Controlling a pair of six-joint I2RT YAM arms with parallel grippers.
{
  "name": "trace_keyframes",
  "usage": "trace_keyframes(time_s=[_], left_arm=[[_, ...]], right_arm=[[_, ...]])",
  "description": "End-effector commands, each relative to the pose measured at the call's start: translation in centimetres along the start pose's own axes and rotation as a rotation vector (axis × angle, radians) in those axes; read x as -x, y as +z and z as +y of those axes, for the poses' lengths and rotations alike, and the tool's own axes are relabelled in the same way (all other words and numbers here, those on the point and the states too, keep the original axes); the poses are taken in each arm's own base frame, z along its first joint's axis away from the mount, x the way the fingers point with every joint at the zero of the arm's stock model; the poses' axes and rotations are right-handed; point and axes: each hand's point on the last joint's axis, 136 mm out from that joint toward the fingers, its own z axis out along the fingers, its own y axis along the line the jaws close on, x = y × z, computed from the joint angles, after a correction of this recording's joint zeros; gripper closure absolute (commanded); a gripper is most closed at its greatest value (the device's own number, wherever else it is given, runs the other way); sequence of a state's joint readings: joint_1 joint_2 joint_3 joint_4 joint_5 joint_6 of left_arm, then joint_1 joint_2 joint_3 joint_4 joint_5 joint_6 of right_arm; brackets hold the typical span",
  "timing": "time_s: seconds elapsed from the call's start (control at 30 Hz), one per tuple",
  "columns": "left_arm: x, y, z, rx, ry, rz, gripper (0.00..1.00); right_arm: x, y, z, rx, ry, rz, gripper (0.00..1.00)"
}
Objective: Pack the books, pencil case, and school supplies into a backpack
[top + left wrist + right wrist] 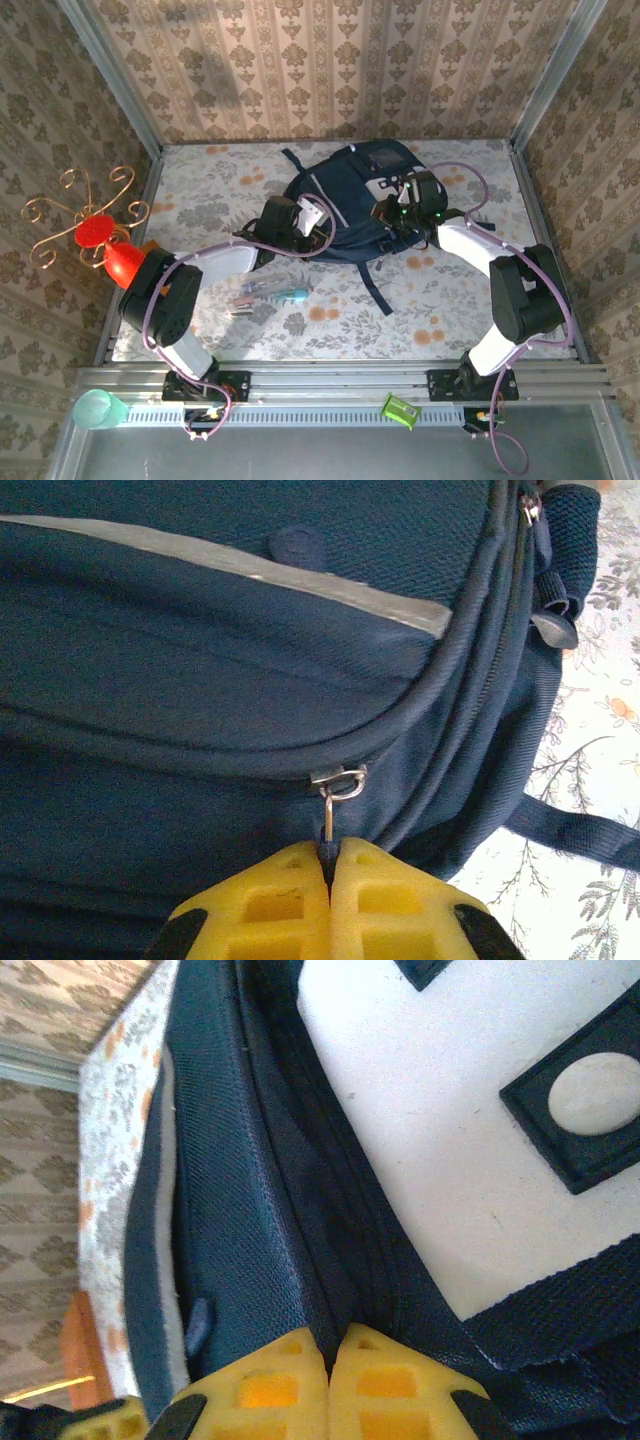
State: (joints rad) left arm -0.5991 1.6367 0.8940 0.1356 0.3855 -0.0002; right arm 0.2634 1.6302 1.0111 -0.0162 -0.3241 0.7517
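Note:
The dark navy backpack [350,195] lies at the middle back of the table. My left gripper [308,218] is at its left side, and in the left wrist view its yellow fingers [390,900] are shut on the pull of a metal zip slider [338,780] on the backpack [200,680]. At the right side, my right gripper [330,1345] is shut on a fold of the backpack's fabric [250,1210] beside a white patch [450,1110]. School supplies [272,293], a teal-handled tool and thin sticks, lie on the table in front. The books and the pencil case are out of view.
A red cone [124,263] and a curly wire stand [85,215] sit at the table's left edge. A backpack strap [378,290] trails toward the front. A green cup [97,408] and a small green item [400,410] rest on the near rail.

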Motion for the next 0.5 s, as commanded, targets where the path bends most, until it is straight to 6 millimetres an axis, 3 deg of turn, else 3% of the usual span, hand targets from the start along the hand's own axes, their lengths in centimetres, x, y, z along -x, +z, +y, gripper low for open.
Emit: trace_keyframes(time_s=[0.0, 0.13, 0.23, 0.33, 0.47], left_arm=[[-0.1, -0.9, 1.9, 0.124, -0.009, -0.003, 1.00], [-0.7, -0.7, 3.5, 0.207, 0.003, 0.063, 1.00], [-0.7, -0.7, 3.7, 0.219, 0.001, 0.079, 1.00], [-0.3, -0.3, 1.9, 0.141, 0.009, 0.068, 1.00], [0.3, 0.5, -1.4, 0.026, 0.016, 0.045, 1.00]], right_arm=[[1.6, -0.8, -2.0, -0.092, -0.097, -0.017, 1.00], [1.6, -1.0, -2.8, -0.127, -0.139, 0.015, 1.00], [2.2, -1.4, -3.7, -0.179, -0.172, 0.010, 1.00], [3.0, -1.1, -4.2, -0.204, -0.182, 0.010, 0.99], [3.7, 0.0, -2.9, -0.149, -0.180, 0.032, 0.98]])
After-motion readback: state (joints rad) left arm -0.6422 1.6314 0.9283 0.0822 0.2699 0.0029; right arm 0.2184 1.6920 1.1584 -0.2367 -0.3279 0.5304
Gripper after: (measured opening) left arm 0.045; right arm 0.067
